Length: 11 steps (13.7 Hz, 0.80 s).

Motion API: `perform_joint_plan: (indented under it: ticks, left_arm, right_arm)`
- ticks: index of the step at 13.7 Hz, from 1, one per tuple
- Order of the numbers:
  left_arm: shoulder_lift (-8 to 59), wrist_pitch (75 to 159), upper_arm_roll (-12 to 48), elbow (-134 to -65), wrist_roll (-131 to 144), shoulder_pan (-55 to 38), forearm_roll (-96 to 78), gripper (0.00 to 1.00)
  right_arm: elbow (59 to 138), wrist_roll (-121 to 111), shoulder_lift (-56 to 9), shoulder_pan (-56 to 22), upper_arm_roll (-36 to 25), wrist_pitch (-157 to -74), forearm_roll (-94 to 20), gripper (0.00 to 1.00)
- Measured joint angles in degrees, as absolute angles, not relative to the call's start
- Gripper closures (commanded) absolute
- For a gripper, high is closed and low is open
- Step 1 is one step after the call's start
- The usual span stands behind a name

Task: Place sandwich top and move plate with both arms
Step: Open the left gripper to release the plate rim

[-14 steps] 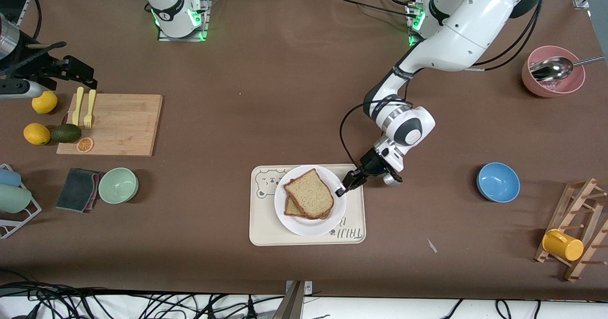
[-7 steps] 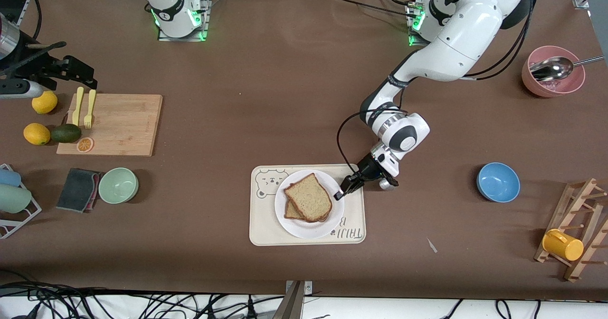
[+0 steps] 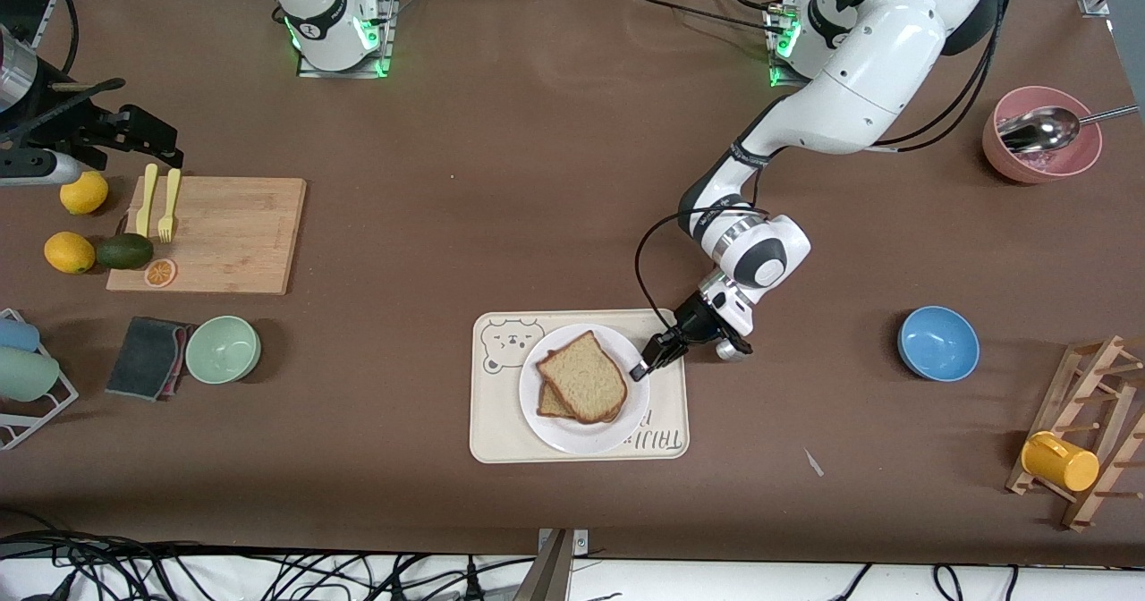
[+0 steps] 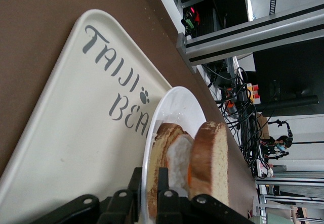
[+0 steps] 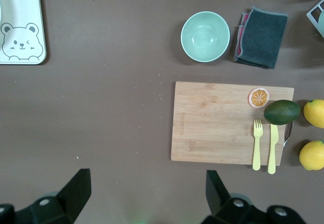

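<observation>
Front view: left pincer (image 3: 648, 361) low, clamped on plate (image 3: 572, 435) rim; right pincer (image 5: 147, 196) splayed, waiting.

Even overhead light filled the room, bright without harshness. The brown counter (image 3: 501, 181) looked matte, with soft short shadows beside each bowl and under the left arm. The white plate (image 4: 174, 102) gleamed mildly. In the left wrist view the nearest bread crust was blurred; the front view stayed sharp.
</observation>
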State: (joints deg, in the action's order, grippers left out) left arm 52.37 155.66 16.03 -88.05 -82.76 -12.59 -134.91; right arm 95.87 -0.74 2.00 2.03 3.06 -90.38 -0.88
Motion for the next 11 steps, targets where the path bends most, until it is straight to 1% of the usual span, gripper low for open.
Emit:
perform_joint_plan:
  ticks: [4, 5, 7, 8, 9, 10, 11]
  left_arm:
    - [52.4, 155.7, 16.0, -87.3, -82.7, -12.6, -134.9, 0.53]
    - [52.4, 155.7, 15.9, -87.3, -82.7, -12.6, -134.9, 0.51]
    - [52.3, 156.0, 15.5, -86.8, -82.7, -12.3, -134.9, 0.44]
    - [52.1, 157.0, 15.4, -86.3, -82.7, -12.1, -134.9, 0.37]
    - [51.8, 158.1, 15.3, -85.9, -82.6, -11.8, -134.9, 0.25]
    - [51.3, 159.0, 15.3, -85.7, -82.5, -11.7, -134.9, 0.07]
    - [50.7, 159.8, 15.3, -85.7, -82.4, -11.6, -134.9, 0.0]
  right_arm:
    - [95.9, -0.7, 2.0, 2.0, 3.1, -90.4, -0.9, 0.0]
    - [95.9, -0.7, 2.0, 2.0, 3.1, -90.4, -0.9, 0.0]
    - [95.9, -0.7, 2.0, 2.0, 3.1, -90.4, -0.9, 0.0]
    - [95.9, -0.7, 2.0, 2.0, 3.1, -90.4, -0.9, 0.0]
    - [95.9, -0.7, 2.0, 2.0, 3.1, -90.4, -0.9, 0.0]
    - [95.9, -0.7, 2.0, 2.0, 3.1, -90.4, -0.9, 0.0]
    - [95.9, -0.7, 2.0, 2.0, 3.1, -90.4, -0.9, 0.0]
